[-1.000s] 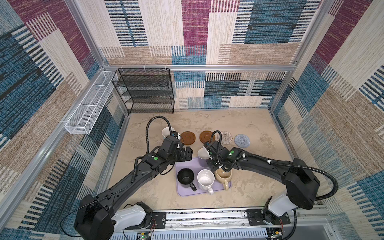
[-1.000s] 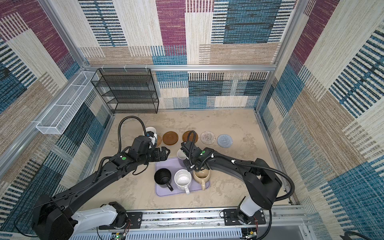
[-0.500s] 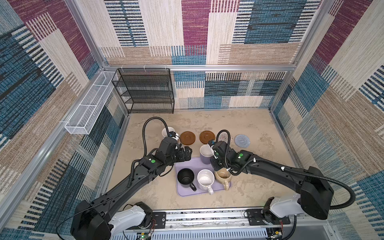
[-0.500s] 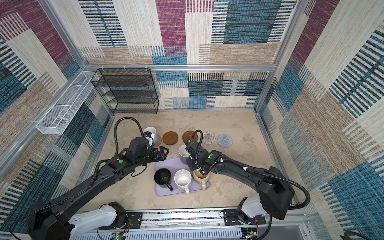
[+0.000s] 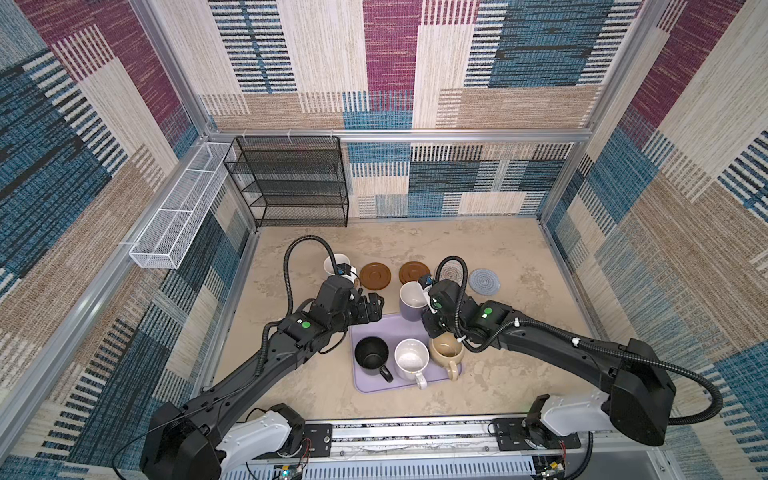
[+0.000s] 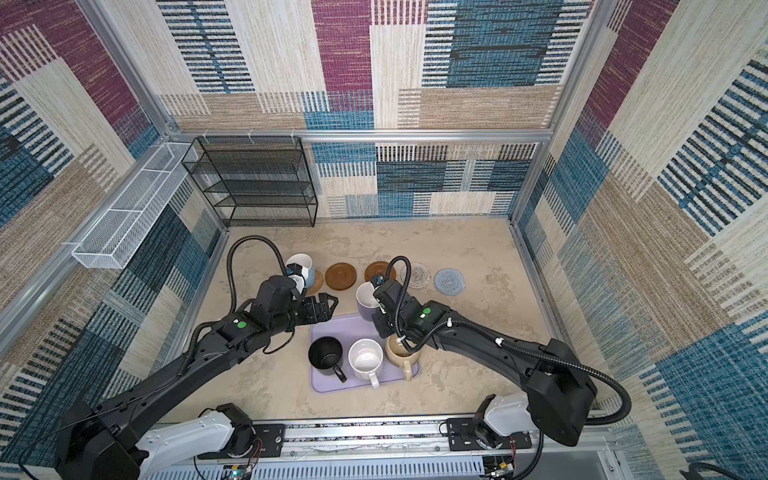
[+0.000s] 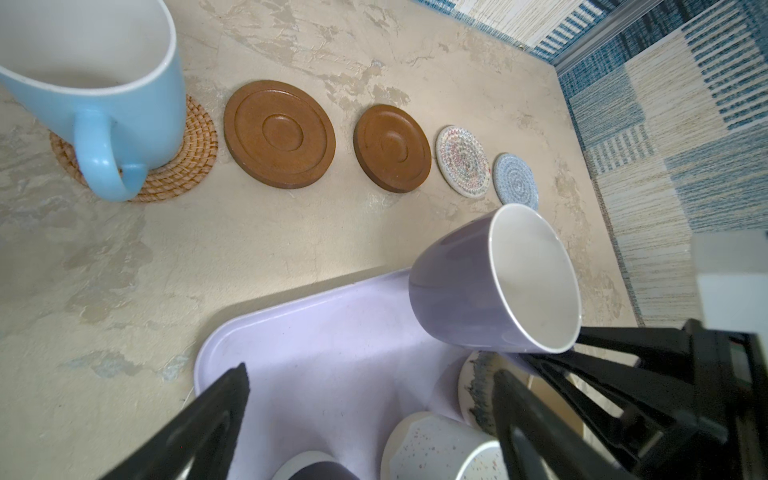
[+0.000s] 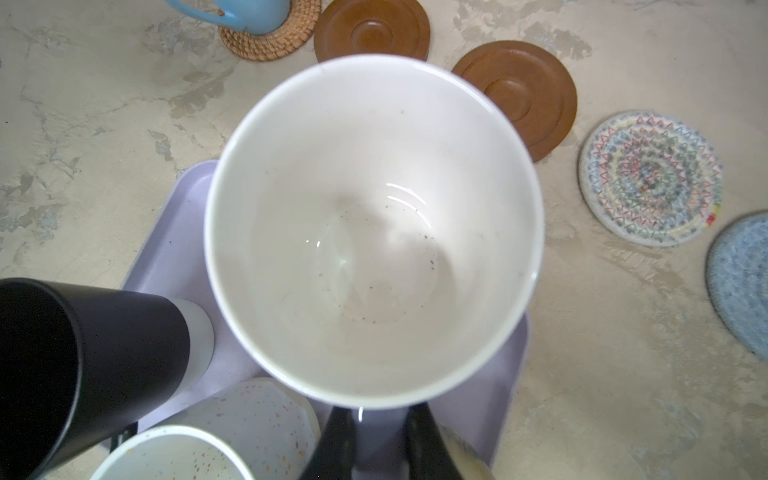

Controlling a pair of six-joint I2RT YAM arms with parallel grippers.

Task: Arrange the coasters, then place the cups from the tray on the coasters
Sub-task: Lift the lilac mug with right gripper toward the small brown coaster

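**Lavender mug lifted, held at a tilt**

On the near half of the tray [image 5: 388, 328], a low-rimmed lavender plastic rectangle, three glazed mugs stand in a row: the black mug [image 5: 371, 353], the speckled white mug [image 5: 411, 359] and the squat beige mug [image 5: 446, 352].

Over the tray's far edge, my right gripper [image 8: 380, 436] has its fingers clenched on the near side of the lavender mug [image 5: 411, 301], which hangs tilted. The left gripper [image 7: 370, 415] hovers at the tray's far left corner, fingers spread and empty.

My worry is that slick glaze in so narrow a pinch could swivel, or the mug could clip those spread fingers.

Beyond the tray lies the row:
- the light blue mug [image 7: 124, 83] on the woven rattan coaster [image 7: 187, 166]
- a ringed brown coaster [image 7: 279, 134]
- a second brown coaster [image 7: 392, 148]
- the white crochet coaster [image 7: 463, 160]
- the grey-blue crochet coaster [image 7: 516, 180]

Landing off-centre on a ringed disc could leave the mug rocking.
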